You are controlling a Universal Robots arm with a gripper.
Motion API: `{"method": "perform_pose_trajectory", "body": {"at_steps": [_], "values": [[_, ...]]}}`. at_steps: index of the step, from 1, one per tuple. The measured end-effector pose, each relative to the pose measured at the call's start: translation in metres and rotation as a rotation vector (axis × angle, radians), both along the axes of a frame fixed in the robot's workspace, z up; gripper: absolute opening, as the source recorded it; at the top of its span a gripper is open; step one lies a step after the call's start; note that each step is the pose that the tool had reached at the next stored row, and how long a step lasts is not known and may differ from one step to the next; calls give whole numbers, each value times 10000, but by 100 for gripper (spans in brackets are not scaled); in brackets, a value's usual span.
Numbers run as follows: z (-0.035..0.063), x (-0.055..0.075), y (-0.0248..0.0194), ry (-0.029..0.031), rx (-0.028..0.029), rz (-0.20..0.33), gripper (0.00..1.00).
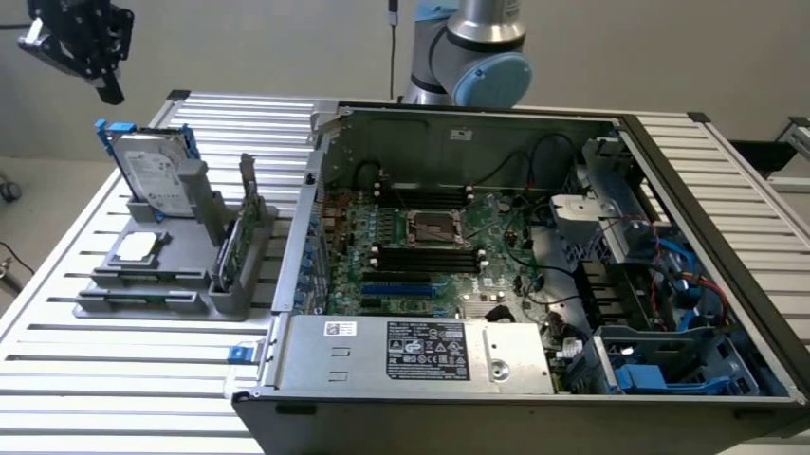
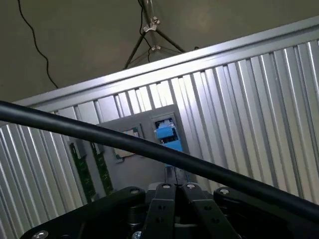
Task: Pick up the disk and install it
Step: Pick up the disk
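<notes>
Currently hand (image 1: pixel 110 92) clenched, empty, hanging high above rack (image 1: pixel 152 296) at exterior view's left. Disk (image 1: pixel 155 171) stands on edge in rack, blue frame uppermost, likely for pinch from above. Computer case (image 1: pixel 456 142) lies open on bench (image 1: pixel 114 398), inside exposed for installing.

Ribbed aluminium table (image 1: pixel 76 379) spans the exterior view from seven to four o'clock. Plain beige wall (image 1: pixel 253 47) behind at twelve o'clock. Wrist view: tripod legs (image 2: pixel 149 30) and a thin black cable (image 2: pixel 35 40) on dull brownish floor (image 2: pixel 224 20).
</notes>
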State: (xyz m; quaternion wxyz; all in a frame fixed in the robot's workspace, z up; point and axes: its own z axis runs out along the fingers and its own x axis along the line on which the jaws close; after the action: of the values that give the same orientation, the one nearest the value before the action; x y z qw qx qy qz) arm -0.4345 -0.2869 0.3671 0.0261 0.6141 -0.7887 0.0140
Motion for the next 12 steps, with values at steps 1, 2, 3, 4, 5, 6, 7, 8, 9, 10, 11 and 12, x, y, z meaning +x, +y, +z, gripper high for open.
{"method": "perform_pose_trajectory", "body": {"at_steps": [1,2,3,4,5,6,7,8,9,10,11,12], "values": [[-8,0,0,1,0,180,11],[-16,0,0,0,0,360,11],[-25,0,0,2,-1,556,11],[-34,0,0,0,0,736,11],[-43,0,0,1,0,916,11],[-50,0,0,-1,0,1096,11],[-53,0,1,2,0,1264,11],[-54,-1,3,4,-1,1413,11],[-56,-2,5,3,-1,1554,11],[-58,-3,9,0,0,1684,11],[-59,-4,14,-1,0,1803,11],[-59,-7,19,0,0,1891,11]]}}
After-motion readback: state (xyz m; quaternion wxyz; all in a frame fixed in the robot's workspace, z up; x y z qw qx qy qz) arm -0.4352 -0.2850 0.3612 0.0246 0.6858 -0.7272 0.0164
